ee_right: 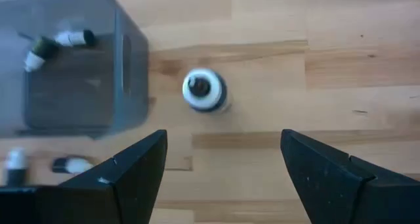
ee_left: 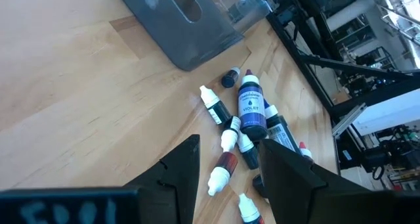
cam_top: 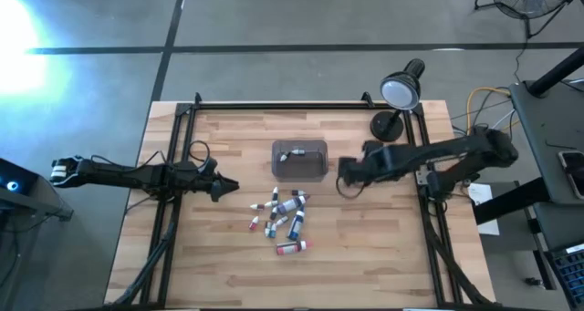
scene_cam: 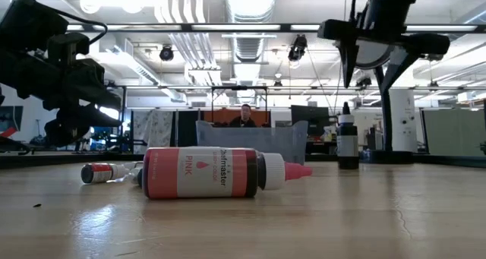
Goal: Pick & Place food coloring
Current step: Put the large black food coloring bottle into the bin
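Right gripper point(ee_right: 223, 168): held above the table just beside the tray's right side; the fingers are spread wide and nothing is gripped between them.
Upright bottle point(ee_right: 205, 90): a small dark bottle with a white cap, seen standing on the wood directly below the right gripper, close to the tray wall but apart from it; in the low view point(scene_cam: 347, 140) it stands upright under the raised gripper.
Tray point(cam_top: 299, 160): a clear grey rectangular tray is placed at the middle of the table; two small bottles point(ee_right: 58, 43) are seen lying inside it.
Left gripper point(ee_left: 230, 168): positioned low over the table to the left of the loose bottles, pointed toward them; the fingers are parted with a gap between them, and nothing is held.
Bottle pile point(cam_top: 283, 217): the remaining food coloring is scattered on the wood in front of the tray, most bottles lying on their sides, several touching or overlapping.
Violet bottle point(ee_left: 251, 106): a blue-bodied bottle labelled violet is seen lying among the pile.
Pink bottle point(scene_cam: 216, 172): lying on its side, set a little apart at the pile's near edge.
Lamp point(cam_top: 400, 90): a black desk lamp is placed at the table's far right corner.
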